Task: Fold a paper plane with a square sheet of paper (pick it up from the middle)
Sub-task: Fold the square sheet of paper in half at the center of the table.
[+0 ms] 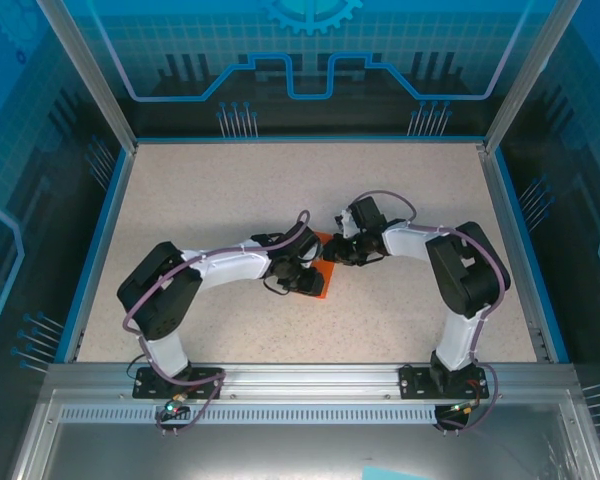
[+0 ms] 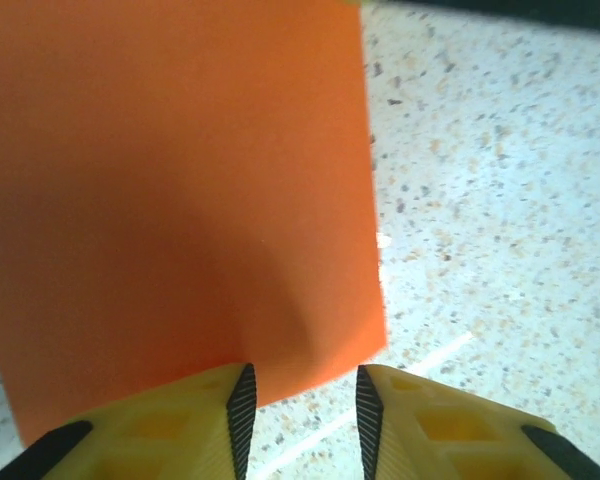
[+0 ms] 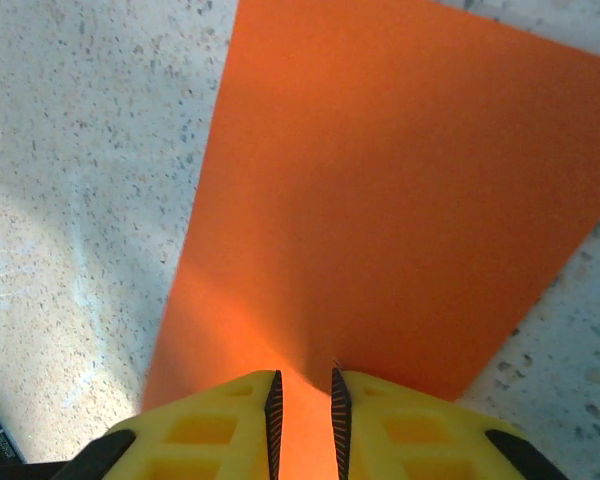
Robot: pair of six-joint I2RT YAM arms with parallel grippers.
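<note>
You had the paper beneath the part-open right gripper; the left gripper gaped empty. It looked light and floppy, best held by an edge.

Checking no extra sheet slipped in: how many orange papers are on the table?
1: the orange paper centred on the table, the right gripper part open at one edge, the left gripper open at another. Any sheet beneath would be hidden.
</note>
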